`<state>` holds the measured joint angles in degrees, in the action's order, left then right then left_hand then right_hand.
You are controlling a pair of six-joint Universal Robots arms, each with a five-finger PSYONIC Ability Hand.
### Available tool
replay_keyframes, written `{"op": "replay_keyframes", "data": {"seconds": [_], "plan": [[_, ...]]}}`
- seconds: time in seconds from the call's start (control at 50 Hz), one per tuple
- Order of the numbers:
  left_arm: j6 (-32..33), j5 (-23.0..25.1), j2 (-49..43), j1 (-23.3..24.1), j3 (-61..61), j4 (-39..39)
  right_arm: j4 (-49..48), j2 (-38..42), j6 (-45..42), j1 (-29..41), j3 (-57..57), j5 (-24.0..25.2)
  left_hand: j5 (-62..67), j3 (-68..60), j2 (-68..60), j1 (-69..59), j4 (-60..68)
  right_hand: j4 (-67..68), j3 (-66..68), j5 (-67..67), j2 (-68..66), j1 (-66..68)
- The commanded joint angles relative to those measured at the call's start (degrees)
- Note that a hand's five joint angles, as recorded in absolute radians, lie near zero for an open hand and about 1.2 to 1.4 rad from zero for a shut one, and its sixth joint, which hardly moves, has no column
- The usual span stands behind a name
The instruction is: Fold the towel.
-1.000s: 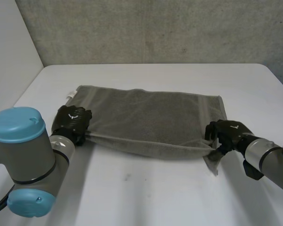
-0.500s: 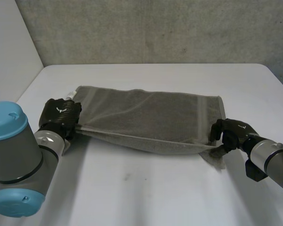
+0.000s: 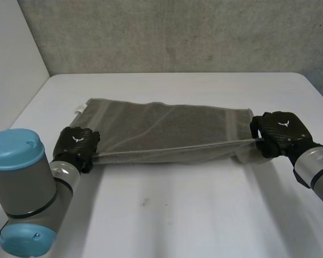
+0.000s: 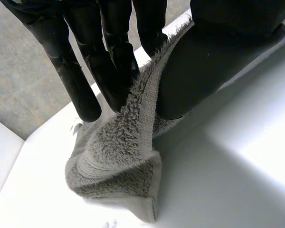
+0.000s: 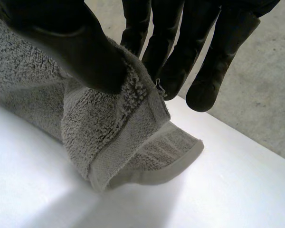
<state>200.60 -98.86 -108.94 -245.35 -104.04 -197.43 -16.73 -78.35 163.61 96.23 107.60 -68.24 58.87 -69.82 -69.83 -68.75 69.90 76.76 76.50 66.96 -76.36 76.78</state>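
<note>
now the towel (image 3: 167, 129) is stretching lengthwise between the left hand (image 3: 75, 146) and right hand (image 3: 280, 133), each pinching a near corner against its thumb, with the far edge lying just beyond them.

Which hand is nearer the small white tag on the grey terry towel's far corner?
Left. The left hand pinches the grey towel's near corner at the small white tag's end; the right hand pinches the opposite end.

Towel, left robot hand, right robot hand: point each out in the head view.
towel (image 3: 167, 129), head view, middle of the cloth.
left robot hand (image 3: 76, 144), head view, back of the hand.
right robot hand (image 3: 280, 130), head view, back of the hand.
</note>
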Motion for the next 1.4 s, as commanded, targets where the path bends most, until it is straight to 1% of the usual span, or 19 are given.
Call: {"op": "replay_keyframes", "data": {"seconds": [0.02,0.12,0.14,0.16,0.2,0.22,0.26,0.3,0.38,0.48,0.5,0.58,0.62,0.74,0.88,1.04,1.18,1.3,1.4], "plan": [[0.0,0.0,-2.9,0.0,0.1,-2.2,0.3,0.3,-2.0,0.0,0.7,0.3,11.1,-10.2,-10.2,-11.2,10.1,3.2,3.5,3.0,-3.6,3.2],[0.0,0.1,-4.3,-0.1,0.1,-3.7,-0.3,0.0,-1.1,-0.3,0.9,0.3,9.6,-8.7,-8.7,-9.8,8.6,3.2,3.5,3.0,-3.6,3.2],[0.0,0.1,-4.5,-0.1,0.1,-4.1,-0.4,0.0,-0.8,-0.8,0.9,0.3,-1.2,2.1,2.1,1.1,-2.2,3.2,3.5,3.0,-3.6,3.2],[0.0,0.1,-4.5,-0.1,0.1,-4.1,-0.4,0.0,-0.8,-0.8,0.9,0.3,-1.3,2.2,2.3,1.2,-2.3,3.2,3.5,3.0,-3.6,3.2],[0.0,0.1,-5.4,-0.1,0.3,-5.0,-0.8,-0.7,0.2,-2.3,0.9,0.5,-15.4,16.3,16.3,15.3,-16.4,3.2,3.5,3.0,-3.6,3.2],[0.0,0.1,-5.4,-0.1,0.3,-5.0,-0.8,-0.7,0.2,-2.3,0.9,0.5,-15.4,16.4,16.4,15.3,-16.5,3.2,3.5,3.0,-3.6,3.2],[0.0,0.1,-6.6,-0.1,0.9,-6.4,-0.6,-1.4,0.7,-3.0,0.6,0.5,-25.3,26.2,26.3,25.2,-26.3,3.2,3.5,3.0,-3.6,3.2],[0.0,0.2,-7.2,-0.1,1.0,-7.4,-0.5,-2.1,0.7,-3.1,0.6,0.5,-28.2,29.1,29.1,28.1,-29.2,3.2,3.5,3.0,-3.6,3.2],[0.0,1.7,-8.0,0.0,1.4,-9.5,-0.6,-2.6,0.7,-3.4,0.6,0.5,-28.4,29.3,29.3,28.3,-29.4,3.2,3.5,3.0,-3.6,3.2],[-0.6,7.3,-8.7,0.0,1.5,-11.7,-0.5,-3.0,1.7,-3.7,0.5,0.6,-28.0,29.0,29.0,27.9,-29.1,3.2,3.5,3.0,-3.6,3.2],[-0.6,7.3,-8.7,0.0,1.5,-11.7,-0.4,-3.6,2.4,-3.8,0.5,0.6,-28.0,29.0,29.0,27.9,-29.1,3.2,3.5,3.0,-3.6,3.2],[-3.4,10.1,-8.7,0.0,1.6,-11.9,-0.4,-4.9,3.4,-4.4,0.6,0.6,-27.7,28.7,28.7,27.6,-28.7,3.2,3.5,3.0,-3.6,3.2],[-4.4,10.3,-8.8,0.0,2.0,-12.3,-0.4,-5.0,3.5,-4.6,0.5,0.7,-27.5,28.5,28.5,27.4,-28.6,3.2,3.5,3.0,-3.6,3.2],[-7.3,10.0,-10.8,0.0,4.8,-12.4,-0.4,-6.8,4.2,-5.8,0.4,0.7,-26.0,27.0,27.0,25.9,-27.1,3.2,3.5,3.0,-3.6,3.2],[-7.5,9.6,-13.5,-0.1,7.0,-12.4,-0.1,-7.4,5.0,-6.3,0.2,1.0,-21.5,22.4,22.4,21.4,-22.5,3.2,3.5,3.0,-3.6,3.2],[-7.1,6.5,-14.5,-0.8,7.2,-11.8,-0.6,-7.5,5.0,-8.8,-0.1,1.7,-19.8,20.7,20.8,19.7,-20.8,3.2,3.5,3.0,-3.6,3.2],[-6.8,2.4,-8.8,-4.3,3.9,-7.7,-0.6,-7.3,5.0,-11.0,-1.3,1.8,-20.0,20.9,20.9,19.8,-21.0,3.2,3.5,3.0,-3.6,3.2],[-6.2,2.2,-2.8,-7.1,0.3,-3.3,-0.5,-6.7,4.8,-11.0,-1.5,1.8,-20.6,21.6,21.6,20.5,-21.7,3.2,3.5,3.0,-3.6,3.2],[-5.7,2.6,-1.0,-7.3,-2.2,-2.7,-0.2,-6.1,4.8,-10.5,-1.1,1.8,-20.0,20.9,20.9,19.9,-21.0,3.2,3.5,3.0,-3.6,3.2]]}}
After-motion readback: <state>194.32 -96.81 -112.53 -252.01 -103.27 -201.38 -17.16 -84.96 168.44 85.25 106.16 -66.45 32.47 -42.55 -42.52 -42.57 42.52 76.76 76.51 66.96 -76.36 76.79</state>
